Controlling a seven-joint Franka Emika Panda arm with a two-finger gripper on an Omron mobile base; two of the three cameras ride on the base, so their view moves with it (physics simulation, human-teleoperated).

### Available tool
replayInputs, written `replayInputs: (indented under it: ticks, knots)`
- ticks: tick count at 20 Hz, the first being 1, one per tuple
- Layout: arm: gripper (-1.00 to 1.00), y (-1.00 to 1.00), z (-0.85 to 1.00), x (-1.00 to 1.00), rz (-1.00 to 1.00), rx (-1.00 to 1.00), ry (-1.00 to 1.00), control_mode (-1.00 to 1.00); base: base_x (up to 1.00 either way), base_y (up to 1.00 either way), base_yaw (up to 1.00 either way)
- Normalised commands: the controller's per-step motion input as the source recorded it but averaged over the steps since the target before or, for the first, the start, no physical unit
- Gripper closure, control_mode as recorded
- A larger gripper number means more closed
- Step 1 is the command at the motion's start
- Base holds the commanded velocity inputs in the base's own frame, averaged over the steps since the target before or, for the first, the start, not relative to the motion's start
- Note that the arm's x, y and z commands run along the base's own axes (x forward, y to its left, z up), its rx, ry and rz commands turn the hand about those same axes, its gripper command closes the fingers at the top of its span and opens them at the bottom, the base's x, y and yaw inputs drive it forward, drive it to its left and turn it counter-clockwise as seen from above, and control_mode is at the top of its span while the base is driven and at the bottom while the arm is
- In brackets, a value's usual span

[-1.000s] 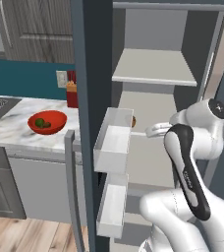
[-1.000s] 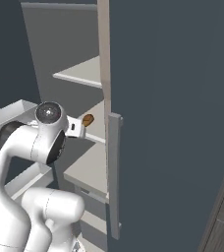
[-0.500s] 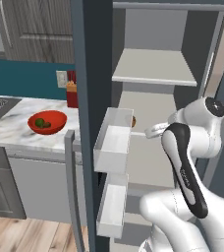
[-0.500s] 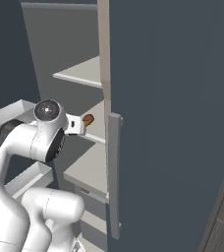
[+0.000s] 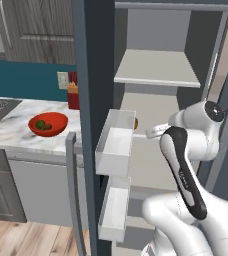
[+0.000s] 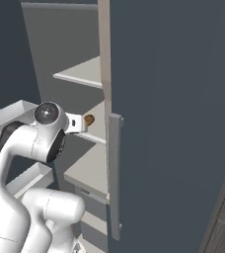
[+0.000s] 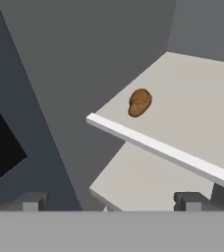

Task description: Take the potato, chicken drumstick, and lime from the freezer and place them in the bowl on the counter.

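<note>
— While my fingertips point(image 7: 30, 202) stand spread with nothing between them, what lies ahead?
— One chicken drumstick point(image 7: 139, 102), near the front edge of the freezer's point(image 5: 91, 65) middle shelf point(image 7: 192, 113).
— I'd drop level with it, then close across the thick end (it may roll).
— And the bowl point(image 5: 48, 124)?
— One, on the counter point(image 5: 16, 135), holding two green-dark lumps.

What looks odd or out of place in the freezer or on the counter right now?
Nothing stands out. The chicken drumstick lies on a freezer shelf, and the bowl sits upright on the counter, nothing spilled.
</note>
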Motion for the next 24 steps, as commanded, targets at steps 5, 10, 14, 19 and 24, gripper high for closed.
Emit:
replayInputs:
  ticks: [5, 10, 14, 19, 24]
  knots:
    - [-1.0, 0.0, 0.0, 0.41, 0.0, 0.0, 0.0, -1.0, 0.0, 0.0, 0.0]
    - [-1.0, -0.06, 0.0, 0.39, 0.0, 0.0, 0.03, -1.0, 0.0, 0.0, 0.0]
    - [-1.0, -0.03, 0.0, 0.47, 0.0, 0.01, 0.04, -1.0, 0.0, 0.0, 0.0]
    - [-1.0, 0.0, -0.1, 0.51, 0.0, 0.0, 0.09, -1.0, 0.0, 0.0, 0.0]
    - [-1.0, 0.01, -0.23, 0.45, 0.0, 0.0, 0.12, -1.0, 0.0, 0.0, 0.0]
